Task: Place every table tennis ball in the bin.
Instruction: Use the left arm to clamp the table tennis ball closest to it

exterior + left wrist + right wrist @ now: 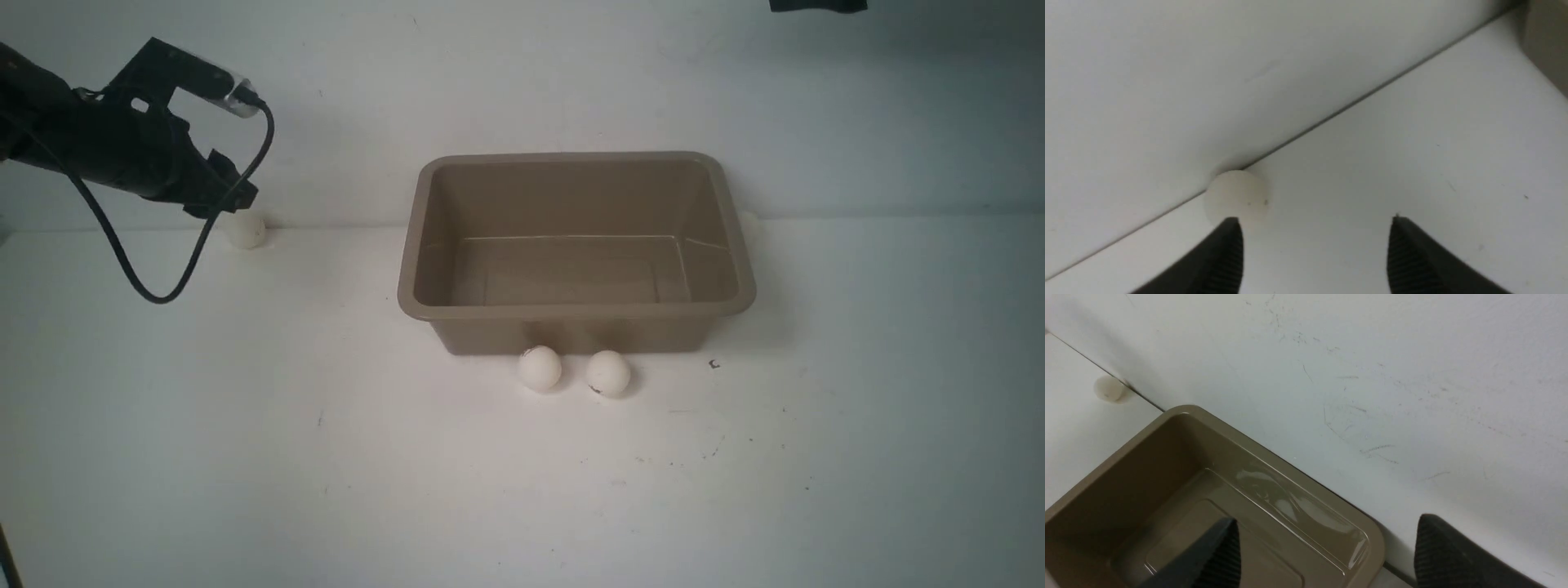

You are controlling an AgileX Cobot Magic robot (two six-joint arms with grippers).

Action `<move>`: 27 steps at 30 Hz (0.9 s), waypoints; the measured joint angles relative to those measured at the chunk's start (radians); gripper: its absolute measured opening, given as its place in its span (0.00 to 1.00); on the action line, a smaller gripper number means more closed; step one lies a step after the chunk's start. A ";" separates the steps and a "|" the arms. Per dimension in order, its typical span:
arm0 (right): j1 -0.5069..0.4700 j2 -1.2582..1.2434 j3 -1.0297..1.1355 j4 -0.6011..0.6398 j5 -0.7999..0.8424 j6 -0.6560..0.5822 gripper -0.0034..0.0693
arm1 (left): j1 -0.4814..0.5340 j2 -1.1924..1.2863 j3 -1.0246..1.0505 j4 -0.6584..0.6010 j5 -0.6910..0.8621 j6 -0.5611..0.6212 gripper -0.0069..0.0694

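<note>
The taupe bin stands open in the middle of the table, and no ball shows inside it. Two white table tennis balls rest against its near wall. Another ball lies far left where table meets wall. My left gripper hovers just above that ball. In the left wrist view the left gripper is open, with the ball just beyond one fingertip and off to its side. My right gripper is open and empty above a corner of the bin. It is out of the front view.
The white back wall rises right behind the bin. A black cable loops down from the left arm. A ball lies at the wall line beyond the bin's corner. A pale rounded shape peeks from behind the bin's right rim.
</note>
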 joint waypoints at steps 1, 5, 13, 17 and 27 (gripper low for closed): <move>0.000 0.000 0.000 0.000 0.000 0.000 0.75 | 0.000 0.015 0.000 0.000 -0.022 -0.018 0.73; 0.000 0.000 0.000 0.007 0.000 0.000 0.75 | 0.000 0.081 0.000 0.000 -0.097 -0.071 0.79; 0.000 0.000 0.000 0.015 0.002 -0.002 0.75 | 0.000 0.172 0.000 -0.035 -0.221 -0.102 0.76; 0.000 0.000 0.000 0.019 0.008 -0.004 0.75 | -0.003 0.177 0.000 -0.075 -0.281 -0.097 0.76; 0.000 0.000 0.000 0.026 0.011 -0.004 0.75 | -0.037 0.196 0.000 -0.142 -0.328 -0.037 0.76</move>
